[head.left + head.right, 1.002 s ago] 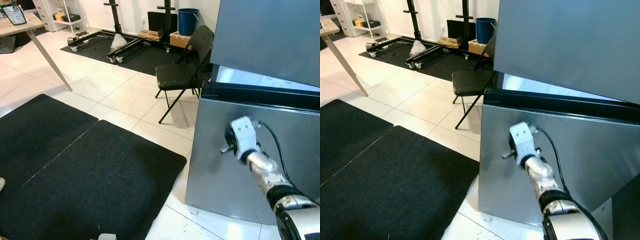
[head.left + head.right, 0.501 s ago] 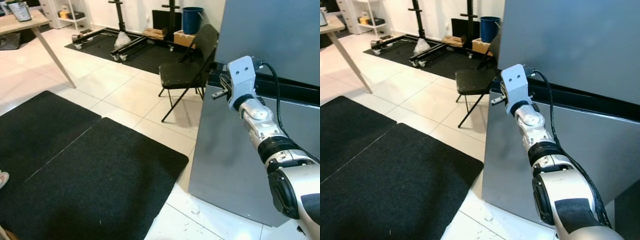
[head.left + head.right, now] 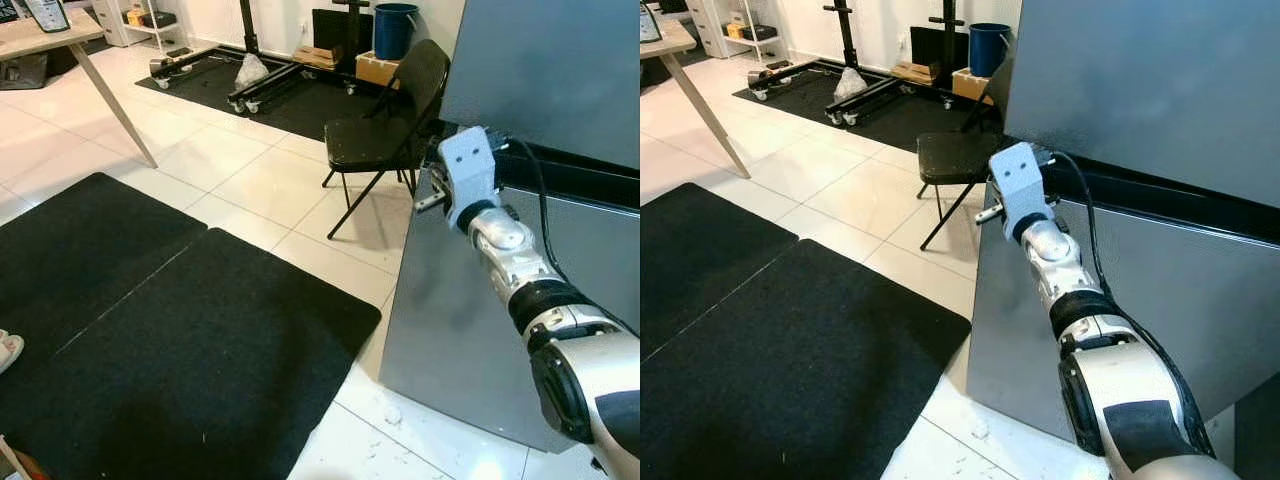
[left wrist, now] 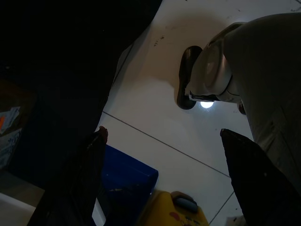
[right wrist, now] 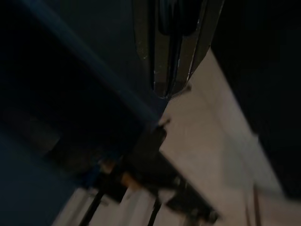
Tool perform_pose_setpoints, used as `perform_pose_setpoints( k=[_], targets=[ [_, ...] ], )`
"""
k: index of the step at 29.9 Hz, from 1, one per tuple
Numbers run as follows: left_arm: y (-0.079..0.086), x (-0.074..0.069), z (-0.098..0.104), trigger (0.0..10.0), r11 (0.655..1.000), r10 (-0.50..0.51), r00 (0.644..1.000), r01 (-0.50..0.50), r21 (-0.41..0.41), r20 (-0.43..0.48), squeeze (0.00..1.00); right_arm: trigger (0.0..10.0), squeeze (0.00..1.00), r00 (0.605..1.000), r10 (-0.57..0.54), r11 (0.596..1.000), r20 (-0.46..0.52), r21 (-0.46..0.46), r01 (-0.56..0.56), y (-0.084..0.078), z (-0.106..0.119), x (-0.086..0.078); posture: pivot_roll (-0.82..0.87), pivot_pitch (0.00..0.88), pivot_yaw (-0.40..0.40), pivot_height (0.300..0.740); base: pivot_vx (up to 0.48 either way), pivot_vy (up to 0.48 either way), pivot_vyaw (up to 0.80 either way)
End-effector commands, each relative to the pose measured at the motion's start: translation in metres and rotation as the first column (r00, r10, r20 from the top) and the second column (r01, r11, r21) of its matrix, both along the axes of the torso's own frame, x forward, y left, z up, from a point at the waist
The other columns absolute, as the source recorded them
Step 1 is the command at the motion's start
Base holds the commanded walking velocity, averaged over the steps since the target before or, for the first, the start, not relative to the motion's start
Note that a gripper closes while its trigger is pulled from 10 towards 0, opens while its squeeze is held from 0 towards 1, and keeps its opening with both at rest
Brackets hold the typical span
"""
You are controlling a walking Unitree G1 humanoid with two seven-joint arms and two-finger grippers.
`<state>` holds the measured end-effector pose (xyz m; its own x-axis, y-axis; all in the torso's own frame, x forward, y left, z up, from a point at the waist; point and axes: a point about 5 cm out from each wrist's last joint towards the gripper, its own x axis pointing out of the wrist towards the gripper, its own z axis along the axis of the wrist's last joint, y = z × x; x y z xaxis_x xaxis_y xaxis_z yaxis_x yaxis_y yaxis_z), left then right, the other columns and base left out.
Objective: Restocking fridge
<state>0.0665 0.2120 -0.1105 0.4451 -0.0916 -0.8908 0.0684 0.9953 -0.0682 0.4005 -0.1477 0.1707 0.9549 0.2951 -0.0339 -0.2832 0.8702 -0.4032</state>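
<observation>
Steel-grey fridge (image 3: 480,300) stands before us on the right, its lower front panel slanting outward under a dark gap, with the upper door (image 3: 1140,80) above. We hold our right gripper (image 3: 432,190) raised at the top left corner of that lower panel, just at the dark gap; whether its fingers are parted or closed we cannot tell. A black folding chair (image 3: 385,140) stands just behind the fridge corner, and black floor mats (image 3: 180,340) lie on the white tiles to our left. Our left gripper (image 4: 160,174) hangs low over the floor, fingers (image 4: 80,179) spread apart, above a blue box (image 4: 124,176) and a yellow item (image 4: 174,212).
</observation>
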Motion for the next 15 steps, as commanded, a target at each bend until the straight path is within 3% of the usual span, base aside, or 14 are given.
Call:
perform_pose_setpoints(
  k=[1, 11, 12, 14, 15],
  targets=[
    [0.001, -0.002, 0.000, 10.0, 0.999, -0.035, 0.999, 0.035, -0.002, -0.007, 0.00, 10.0, 0.00, 0.999, 0.004, 0.999, -0.040, -0.037, -0.005, -0.002, -0.008, -0.002, -0.02, 0.064, -0.025, 0.740, 0.000, 0.000, 0.00],
    [0.002, 0.006, 0.002, 10.0, 1.000, -0.024, 1.000, 0.024, -0.003, 0.016, 0.00, 10.0, 0.00, 0.965, 0.087, 0.988, -0.246, -0.101, -0.115, -0.007, -0.044, -0.015, -0.03, 0.057, -0.025, 0.740, 0.000, 0.000, 0.00],
    [0.002, 0.008, 0.002, 10.0, 1.000, -0.017, 1.000, 0.017, -0.004, 0.020, 0.00, 10.0, 0.00, 0.942, 0.079, 0.986, -0.325, -0.112, -0.121, -0.010, -0.062, -0.023, -0.03, 0.051, -0.023, 0.740, 0.000, 0.000, 0.00],
    [0.000, 0.012, 0.002, 10.0, 1.000, -0.012, 1.000, 0.013, -0.006, 0.025, 0.00, 10.0, 0.00, 0.846, 0.046, 0.977, -0.531, -0.154, -0.150, -0.021, -0.116, -0.055, -0.03, 0.041, -0.024, 0.740, 0.000, 0.000, 0.00],
    [0.000, 0.012, 0.002, 10.0, 1.000, -0.012, 1.000, 0.013, -0.006, 0.025, 0.00, 10.0, 0.00, 0.846, 0.046, 0.977, -0.531, -0.154, -0.150, -0.021, -0.116, -0.055, -0.03, 0.041, -0.024, 0.740, 0.000, 0.000, 0.00]
  ],
)
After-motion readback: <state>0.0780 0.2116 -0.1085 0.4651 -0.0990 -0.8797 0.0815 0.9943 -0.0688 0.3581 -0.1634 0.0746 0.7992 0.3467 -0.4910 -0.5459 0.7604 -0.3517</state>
